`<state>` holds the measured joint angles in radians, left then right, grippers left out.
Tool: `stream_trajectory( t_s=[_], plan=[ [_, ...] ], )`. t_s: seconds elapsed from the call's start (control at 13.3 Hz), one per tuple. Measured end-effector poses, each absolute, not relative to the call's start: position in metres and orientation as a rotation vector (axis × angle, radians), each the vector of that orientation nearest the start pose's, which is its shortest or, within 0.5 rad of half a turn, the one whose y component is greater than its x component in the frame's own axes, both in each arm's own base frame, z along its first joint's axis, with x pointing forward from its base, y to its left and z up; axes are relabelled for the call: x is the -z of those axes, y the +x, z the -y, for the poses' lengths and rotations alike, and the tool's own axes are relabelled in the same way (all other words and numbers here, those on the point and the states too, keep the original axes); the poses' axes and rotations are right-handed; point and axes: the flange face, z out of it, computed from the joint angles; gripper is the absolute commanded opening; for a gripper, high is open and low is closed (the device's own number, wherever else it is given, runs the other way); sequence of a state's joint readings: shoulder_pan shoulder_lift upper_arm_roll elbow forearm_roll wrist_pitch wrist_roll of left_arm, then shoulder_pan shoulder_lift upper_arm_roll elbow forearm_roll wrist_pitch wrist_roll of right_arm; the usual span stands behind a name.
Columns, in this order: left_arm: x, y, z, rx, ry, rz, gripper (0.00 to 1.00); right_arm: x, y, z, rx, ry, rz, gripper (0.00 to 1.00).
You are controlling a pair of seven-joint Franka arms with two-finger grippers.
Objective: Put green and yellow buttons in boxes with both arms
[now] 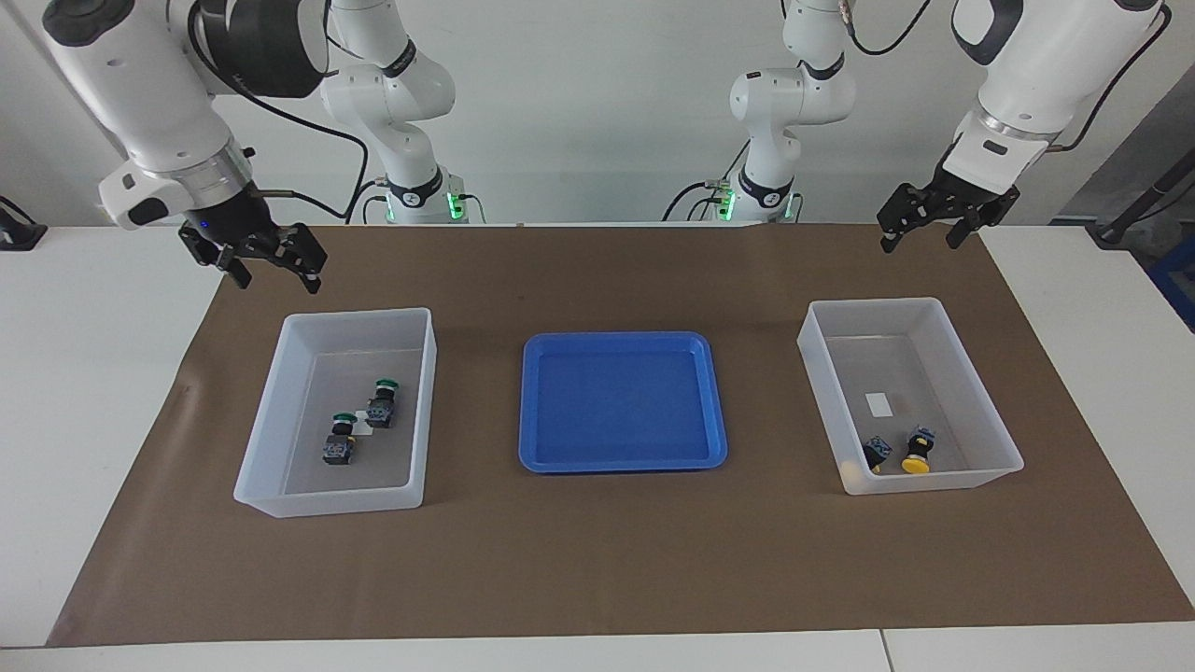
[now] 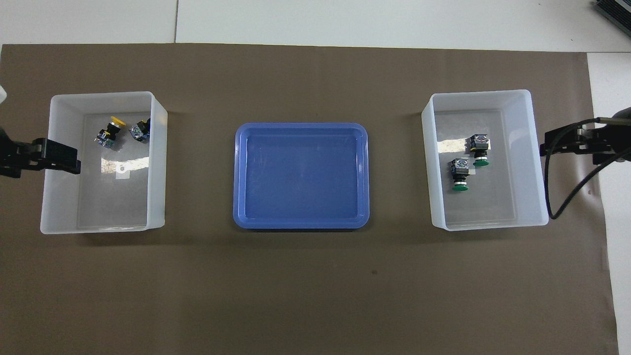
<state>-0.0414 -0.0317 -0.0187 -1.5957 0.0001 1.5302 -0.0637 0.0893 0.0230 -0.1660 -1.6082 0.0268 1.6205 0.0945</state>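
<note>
You have two glossy white arms, the left arm (image 1: 1036, 75) and right arm (image 1: 140, 93), with rounded segments, grey-black joint bands, looping black cables, black finger assemblies, and green lights glowing at both bases, top centre.

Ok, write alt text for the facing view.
Two green buttons lie in one box and two yellow buttons in the other box, with an empty blue tray between them. Both end effectors are raised.
</note>
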Motion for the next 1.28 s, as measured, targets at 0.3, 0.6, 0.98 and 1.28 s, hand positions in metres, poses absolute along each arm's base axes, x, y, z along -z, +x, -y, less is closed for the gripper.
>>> stream_trajectory(
  t_s=[0.3,0.6,0.98,1.28],
  plan=[
    [-0.627,0.540,0.028,-0.041,-3.138,0.006,1.00,-0.613,0.557,0.041,-0.005,-3.099,-0.318,1.00],
    [-0.627,0.541,0.028,-0.033,-3.138,-0.015,1.00,-0.615,0.556,0.037,-0.008,-3.128,-0.275,1.00],
    [-0.629,0.547,0.024,0.037,-3.139,-0.043,1.00,-0.630,0.557,0.022,0.043,-3.145,-0.226,1.00],
    [-0.628,0.547,0.023,0.037,-3.139,-0.040,1.00,-0.630,0.557,0.019,0.040,-3.146,-0.216,1.00]
  ],
)
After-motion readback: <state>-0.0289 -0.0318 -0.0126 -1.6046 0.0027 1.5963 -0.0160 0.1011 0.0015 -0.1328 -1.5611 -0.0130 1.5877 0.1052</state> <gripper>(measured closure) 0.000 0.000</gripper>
